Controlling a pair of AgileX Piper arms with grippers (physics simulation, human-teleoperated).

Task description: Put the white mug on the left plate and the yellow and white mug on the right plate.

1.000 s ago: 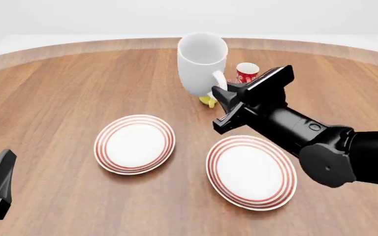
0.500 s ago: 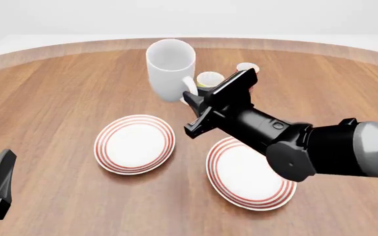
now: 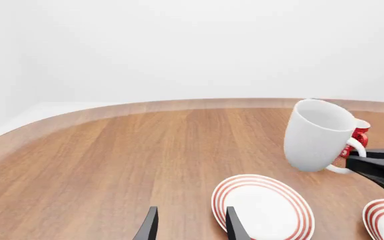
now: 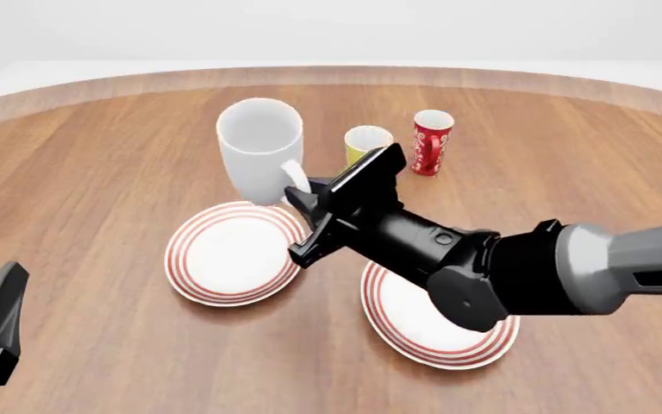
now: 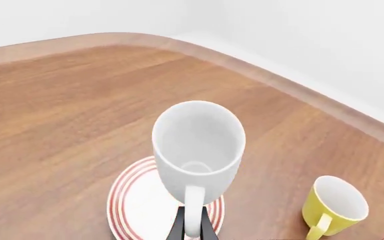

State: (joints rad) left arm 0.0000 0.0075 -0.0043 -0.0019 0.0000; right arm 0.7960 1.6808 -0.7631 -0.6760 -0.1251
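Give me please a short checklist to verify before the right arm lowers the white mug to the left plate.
1. Grip on the handle: the right gripper is shut on the white mug at its handle. Ok.
2. Mug upright: it tilts in the front view. Not ok.
3. Mug over the left plate: the right wrist view shows the plate under it, toward the plate's far edge. Centring: cannot tell.
4. Plate surface free: nothing lies on it. Ok.
5. Left gripper out of the way: open, near the table's front edge. Ok.
6. Yellow mug and red cup away from the path: both stand behind the plates. Ok.
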